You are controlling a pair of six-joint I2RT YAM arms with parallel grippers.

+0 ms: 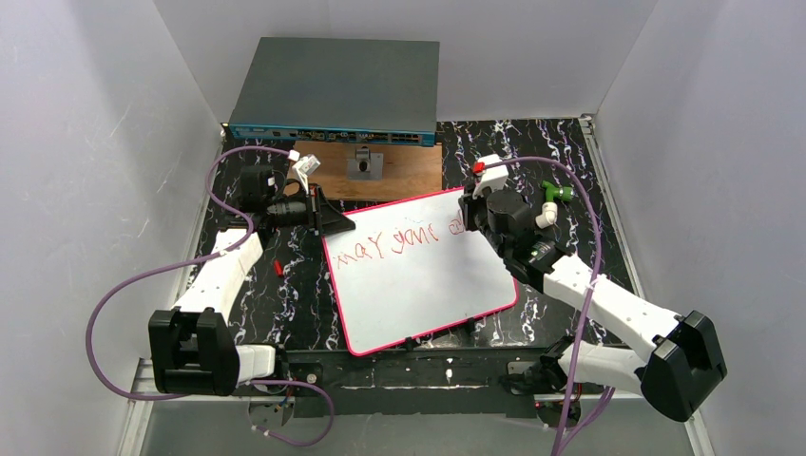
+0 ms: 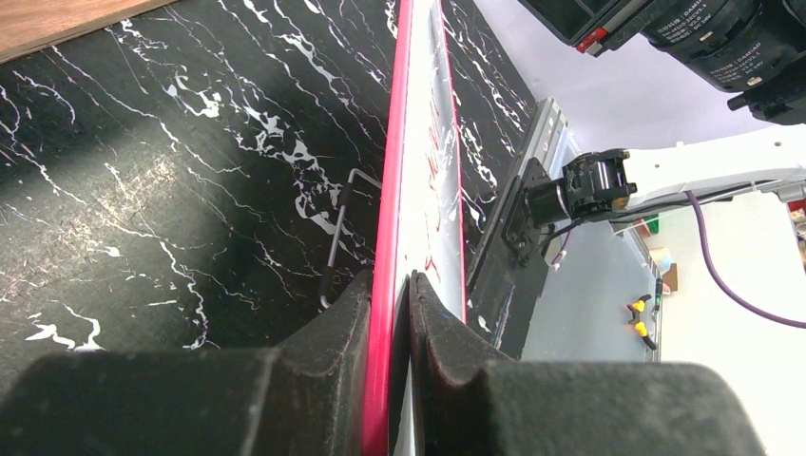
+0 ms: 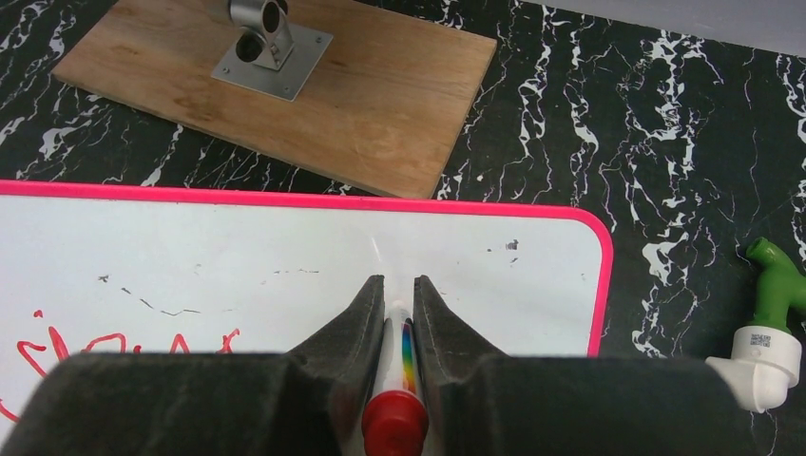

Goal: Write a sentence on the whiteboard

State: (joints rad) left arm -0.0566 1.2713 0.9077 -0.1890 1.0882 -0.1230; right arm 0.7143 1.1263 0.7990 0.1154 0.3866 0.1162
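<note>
The whiteboard (image 1: 418, 275) is tilted up off the table (image 1: 570, 152) between my two arms, turned askew. My left fingers (image 2: 342, 323) clamp its left edge near the far corner, the rim running between them. A hex key (image 2: 340, 237) lies on the table just beside that rim. My right fingers (image 3: 356, 323) sit over the far right corner of the whiteboard, a marker (image 3: 393, 404) pinched between them. The sentence (image 1: 399, 239) runs along the whiteboard's far edge, to the left of my right fingers. Behind the whiteboard lies a wooden board (image 1: 409, 171) with a bracket (image 1: 363, 163) on it, and behind that a flat box (image 1: 337, 90). A pipe fitting (image 3: 770, 323) lies on the table to the right of the far right corner.
</note>
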